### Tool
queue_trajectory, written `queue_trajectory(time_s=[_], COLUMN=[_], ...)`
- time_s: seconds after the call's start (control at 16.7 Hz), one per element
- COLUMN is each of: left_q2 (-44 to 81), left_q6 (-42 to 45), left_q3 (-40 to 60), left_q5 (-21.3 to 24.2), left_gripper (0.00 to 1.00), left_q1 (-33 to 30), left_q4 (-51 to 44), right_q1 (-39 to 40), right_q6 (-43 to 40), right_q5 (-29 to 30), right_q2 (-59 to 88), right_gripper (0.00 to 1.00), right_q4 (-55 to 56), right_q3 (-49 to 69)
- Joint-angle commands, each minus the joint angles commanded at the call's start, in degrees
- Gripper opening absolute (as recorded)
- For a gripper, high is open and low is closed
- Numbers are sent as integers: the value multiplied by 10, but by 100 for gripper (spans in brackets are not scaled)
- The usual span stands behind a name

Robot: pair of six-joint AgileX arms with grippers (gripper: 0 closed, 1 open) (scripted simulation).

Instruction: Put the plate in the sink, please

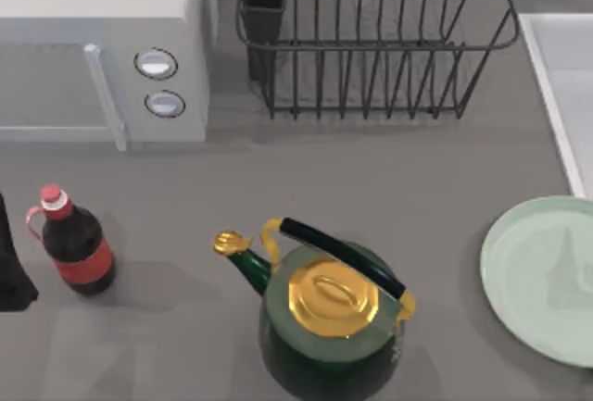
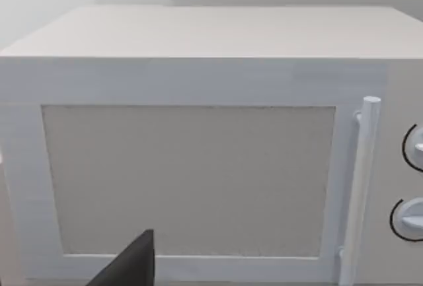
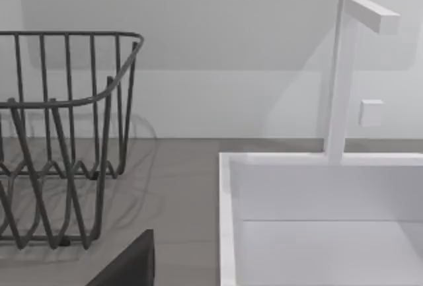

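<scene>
Looking down from the top view, the plate [image 1: 542, 276] lies flat on the grey counter [image 1: 371, 179] at the right side, its face up; being round, it has no long axis, and its right part runs past the picture's edge. The sink [image 1: 561, 77] sits at the far right, behind the plate, its white rim running toward the plate's far edge; whether rim and plate touch cannot be told. Open counter lies between the plate and the green kettle [image 1: 324, 327], which stands near the front middle with its gold lid up and its gold-tipped spout pointing left. The dark wire dish rack [image 1: 371, 40] stands at the back, well apart from the plate, with bare counter between them. A white microwave [image 1: 102, 49] fills the back left, and a dark bottle [image 1: 74, 244] with a red cap and red label stands at the front left; no writing can be read on the label. A dark part of the left arm [image 1: 11, 267] shows at the left edge, parked; whether its tool is released or clenched cannot be told.

The left wrist view faces the microwave door [image 2: 188, 180], its upright handle [image 2: 360, 187] and two knobs; a dark fingertip [image 2: 132, 266] juts in.

The right wrist view shows the rack's end [image 3: 66, 141], the sink's white rim [image 3: 228, 220], its basin and a white faucet [image 3: 344, 74]. A dark fingertip [image 3: 132, 266] shows; its grip state cannot be told.
</scene>
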Motion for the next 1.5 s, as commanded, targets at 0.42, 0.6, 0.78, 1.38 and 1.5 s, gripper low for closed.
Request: queue_trajectory(time_s=[0.42, 0.6, 0.78, 1.38, 1.5], left_q2=[0, 0, 0, 0, 0], left_q6=[0, 0, 0, 0, 0], left_q3=[0, 0, 0, 0, 0], left_q5=[0, 0, 0, 0, 0], left_gripper=[100, 100, 100, 100, 100], left_q1=[0, 0, 0, 0, 0], left_q4=[0, 0, 0, 0, 0], right_q1=[0, 0, 0, 74, 101], right_q6=[0, 0, 0, 76, 104], right_q5=[0, 0, 0, 0, 0], right_q2=[0, 0, 0, 266, 374], right_gripper=[100, 100, 100, 100, 100], right_q4=[0, 0, 0, -178, -243], right_q3=[0, 0, 0, 210, 287])
